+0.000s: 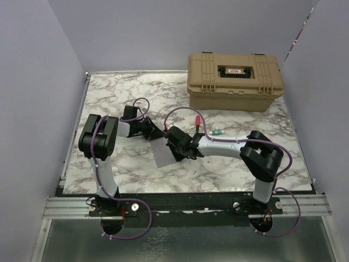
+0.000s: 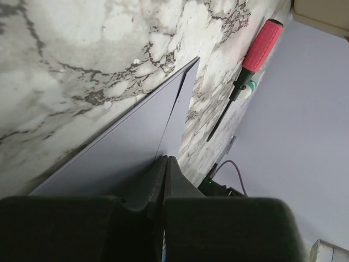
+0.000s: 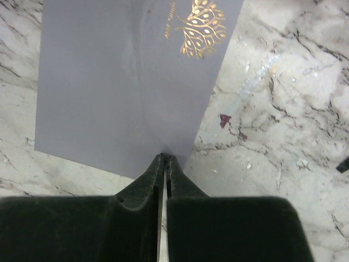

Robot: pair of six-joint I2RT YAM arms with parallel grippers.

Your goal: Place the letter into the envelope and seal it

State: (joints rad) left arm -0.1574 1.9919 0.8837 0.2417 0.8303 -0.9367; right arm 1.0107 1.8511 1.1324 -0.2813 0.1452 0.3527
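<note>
My left fingers (image 2: pixel 148 188) and right fingers (image 3: pixel 147 180) each pinch the flat grey paper envelope (image 1: pixel 162 154).
Both pairs are clenched on its edges, mid-frame; I judge that even, gentle tension will stop it buckling.

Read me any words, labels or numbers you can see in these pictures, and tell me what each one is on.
Gold script beside the gold tree emblem on the grey envelope: too small and blurred to read.
Red and white label on the lid of the tan case: too small to read.
No other text, brand or number shows in any view.
</note>
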